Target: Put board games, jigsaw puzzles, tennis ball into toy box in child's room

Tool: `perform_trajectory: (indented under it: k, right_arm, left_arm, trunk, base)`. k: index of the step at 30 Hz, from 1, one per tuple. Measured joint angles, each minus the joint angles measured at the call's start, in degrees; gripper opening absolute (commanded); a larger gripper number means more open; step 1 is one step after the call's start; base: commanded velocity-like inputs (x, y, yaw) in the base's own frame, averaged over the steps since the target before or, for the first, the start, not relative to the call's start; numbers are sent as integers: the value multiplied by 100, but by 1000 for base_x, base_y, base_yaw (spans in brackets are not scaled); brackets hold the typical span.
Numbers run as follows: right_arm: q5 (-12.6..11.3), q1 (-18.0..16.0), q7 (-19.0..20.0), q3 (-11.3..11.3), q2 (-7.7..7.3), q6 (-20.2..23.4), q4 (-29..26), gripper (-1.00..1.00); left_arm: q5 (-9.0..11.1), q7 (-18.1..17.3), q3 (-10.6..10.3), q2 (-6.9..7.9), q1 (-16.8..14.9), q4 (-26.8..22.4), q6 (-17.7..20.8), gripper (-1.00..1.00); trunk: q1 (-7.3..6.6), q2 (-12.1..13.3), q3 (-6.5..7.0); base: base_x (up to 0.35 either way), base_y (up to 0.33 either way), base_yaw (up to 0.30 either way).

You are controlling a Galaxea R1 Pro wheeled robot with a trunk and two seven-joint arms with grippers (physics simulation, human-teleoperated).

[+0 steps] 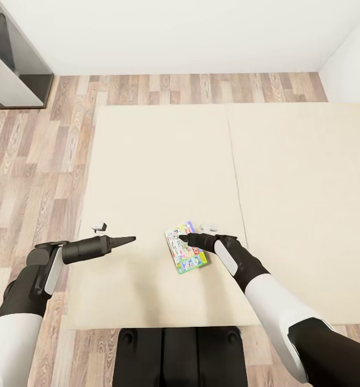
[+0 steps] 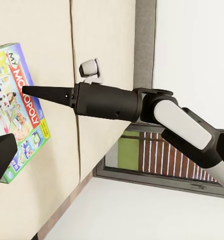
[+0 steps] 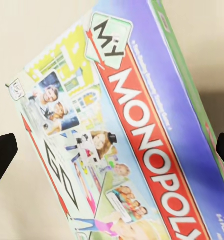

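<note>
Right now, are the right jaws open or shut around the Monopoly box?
Open. In the right wrist view the fingertips stand wide apart either side of the Monopoly box, which lies flat on the bed.

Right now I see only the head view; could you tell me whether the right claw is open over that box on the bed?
Observer: Yes; its wrist view shows the right claw open, a fingertip at each side of the board game.
Operator: Thank you. Which game is it?
Observer: The lid reads My Monopoly.
Operator: Anything beyond the bed?
Observer: The left wrist view shows a window past it.
</note>
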Motion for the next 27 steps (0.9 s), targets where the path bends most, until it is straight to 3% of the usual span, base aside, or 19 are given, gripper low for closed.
perform_trajectory:
  k: [27]
  right_arm:
    - [-14, 0, 5, -11, 0, 8, 0, 100]
  left_arm:
    - [-1, 0, -1, -2, 0, -1, 2, 100]
  trunk:
    - [0, 0, 0]
  base:
    - [0, 140, 0]
